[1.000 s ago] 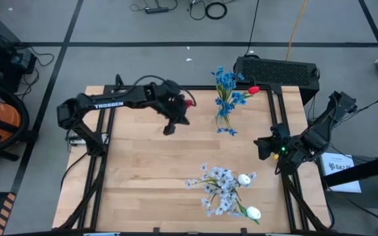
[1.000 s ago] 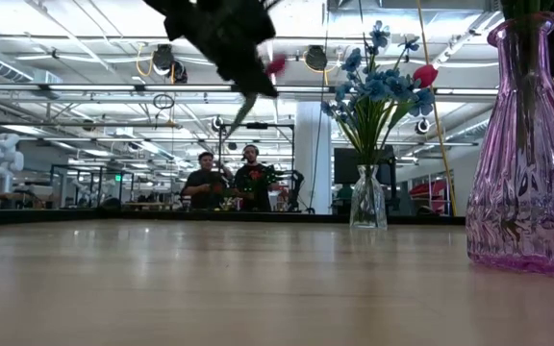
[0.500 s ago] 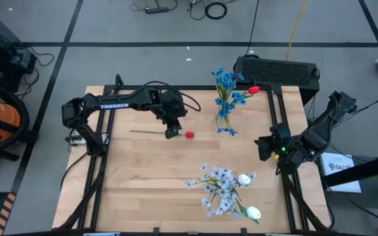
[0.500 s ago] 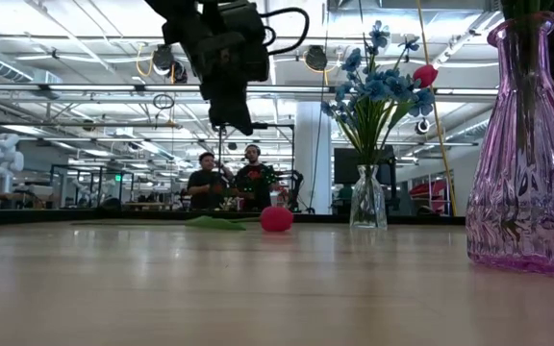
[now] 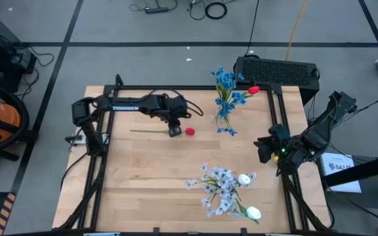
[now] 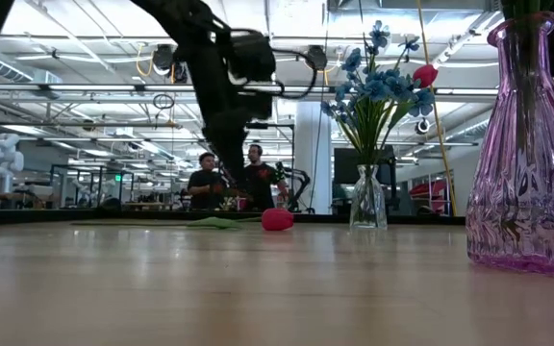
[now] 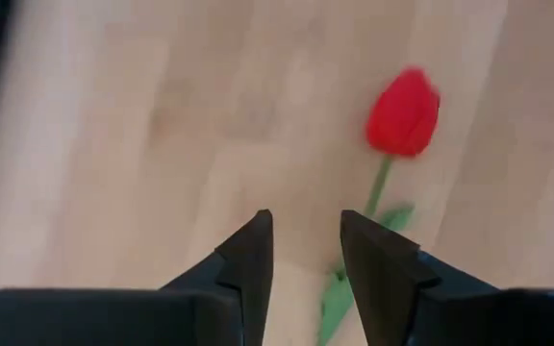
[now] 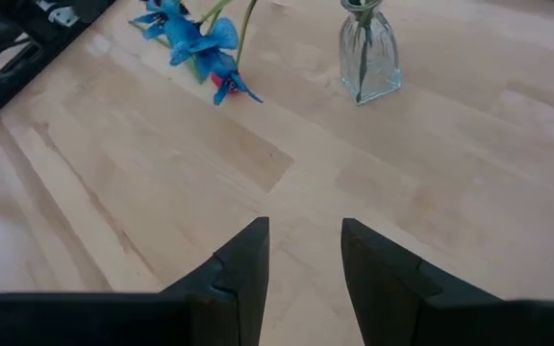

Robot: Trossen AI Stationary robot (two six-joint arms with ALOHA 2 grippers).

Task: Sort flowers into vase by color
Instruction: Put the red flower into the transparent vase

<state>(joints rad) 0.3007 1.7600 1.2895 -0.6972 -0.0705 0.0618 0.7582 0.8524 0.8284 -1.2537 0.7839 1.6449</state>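
— Where did we find the red tulip [image 5: 189, 131]?

— It lay flat on the wooden table [image 5: 143, 177], toward the far left part, its green stem running out to the left of the head. In the low view the red head [image 6: 277, 219] rested on the tabletop with the stem trailing off to the side.

— And the left gripper [image 5: 174, 130]?

— It hung just above the stem, right beside the head. In the left wrist view we saw its two dark fingers [image 7: 248, 259] parted, with part of the stem and leaf between them and the tulip's head off to one side — nothing held.

— The right gripper [image 5: 264, 147]?

— It waited at the right edge of the table. Its fingers [image 8: 243, 264] stood apart too, empty, pointing across the boards toward a small clear vase [image 8: 367, 60].

— What sat in the vases?

— The clear vase [image 6: 367, 209] at the far side held blue flowers [image 5: 227, 92] and one red tulip [image 5: 253, 90]. Near the front we saw pale lavender-white flowers [image 5: 219, 189] with two white tulips [image 5: 244, 178] among them; in the low view a purple glass vase [image 6: 527, 163] stood close at the right.

— Anything beyond the table?

— Two people [image 6: 229, 181] sat far back in the room.
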